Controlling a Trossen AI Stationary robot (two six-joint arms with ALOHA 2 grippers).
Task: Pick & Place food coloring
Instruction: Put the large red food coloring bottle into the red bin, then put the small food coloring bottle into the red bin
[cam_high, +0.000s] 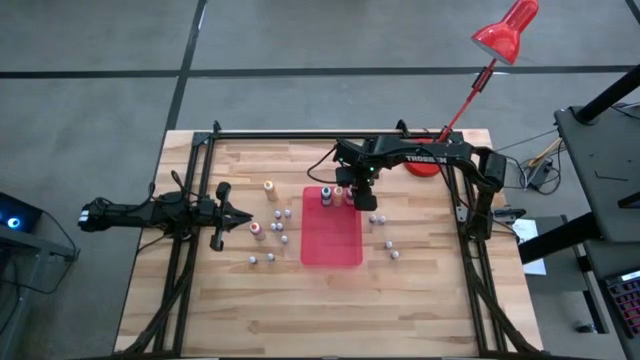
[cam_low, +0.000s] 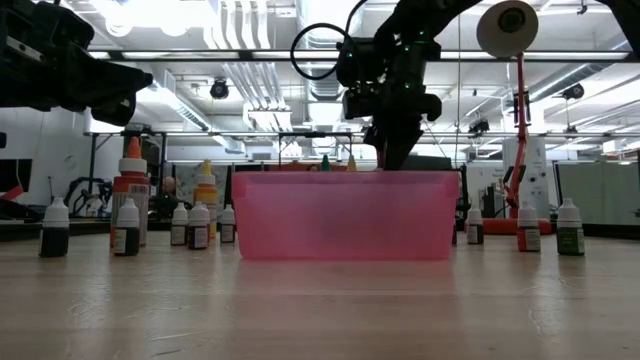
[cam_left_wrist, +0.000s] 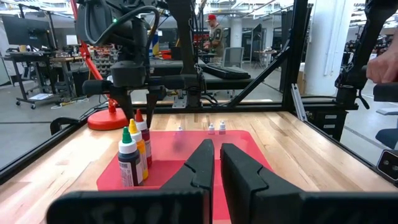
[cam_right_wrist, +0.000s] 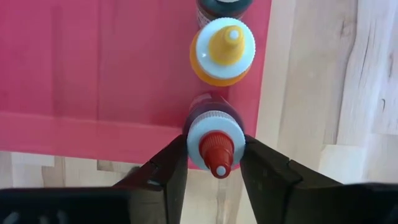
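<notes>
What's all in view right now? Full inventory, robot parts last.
table: one, light wood, under everything.
tray: one, red, table centre.
bottles in tray: three in a row, with green, yellow and red tips, at the tray's far end.
loose bottles: about twelve, mostly white-capped, two taller orange; roughly eight left of the tray, four right.
lamp: one, red, base at the table's far right corner.
people: at least two, one in the room beyond the table, one with just a hand and arm in view.
left gripper: shut, empty, over the table left of the tray.
right gripper: around the red-tipped bottle at the tray's far end.
</notes>
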